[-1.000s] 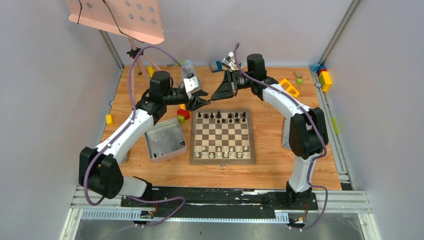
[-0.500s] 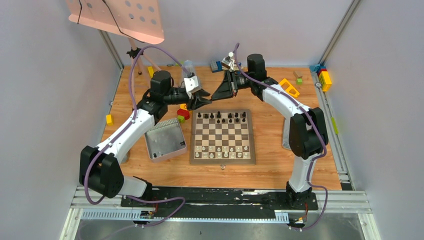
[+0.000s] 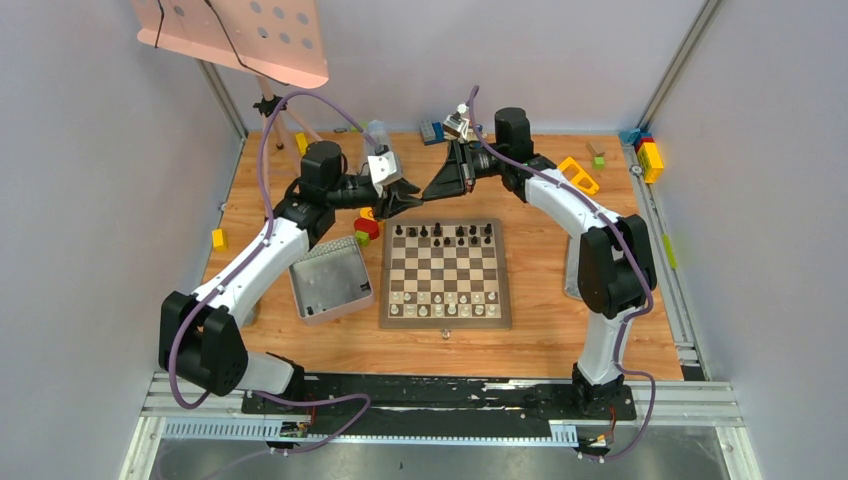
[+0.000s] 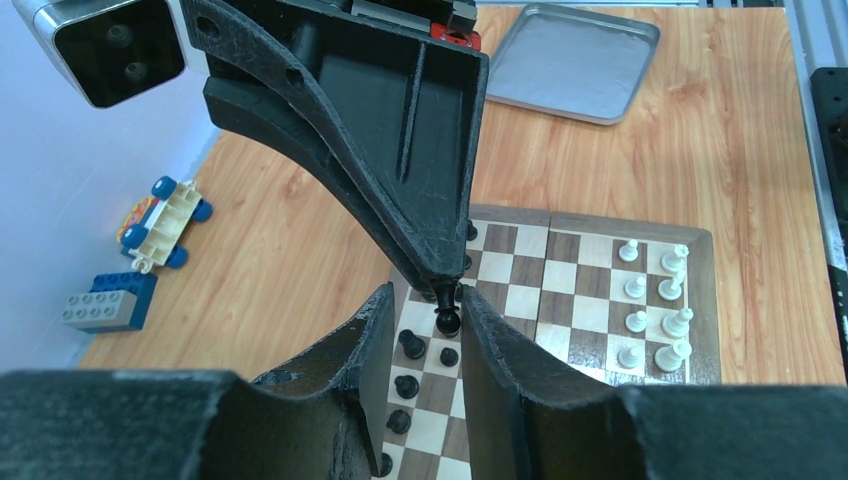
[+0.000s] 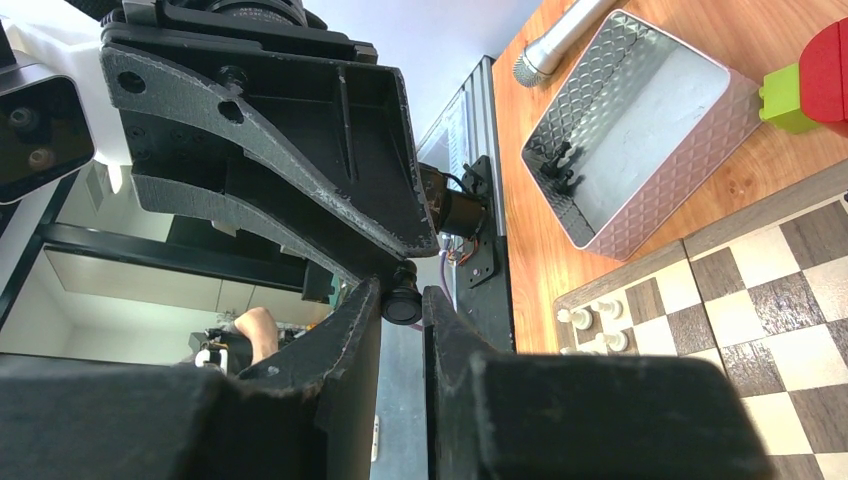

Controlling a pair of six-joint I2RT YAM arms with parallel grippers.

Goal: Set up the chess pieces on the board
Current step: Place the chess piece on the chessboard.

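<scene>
Two arms lean in from either side, the left arm and the right arm, and their tips meet nose to nose in the air. The right gripper is clamped at its very fingertips on one black piece. The left gripper has its fingers apart, one on each side of that piece, with a sliver of gap showing on one side. Below the meeting tips, reaching back toward the arm bases, lies the one board, its far edge almost under them. One grey metal tray sits under the left arm, behind its gripper and just beside the board's left edge, turned askew to it. A small cluster of black pieces lies in one corner of the tray, too bunched to count. Off to one side of the left gripper rest two toys, a grey-and-blue brick and a cream wheeled block. Right under the left fingers at least five black chessmen stand on the squares. About sixteen white pieces stand in two rows of about eight along the board's edge farthest from both grippers.
</scene>
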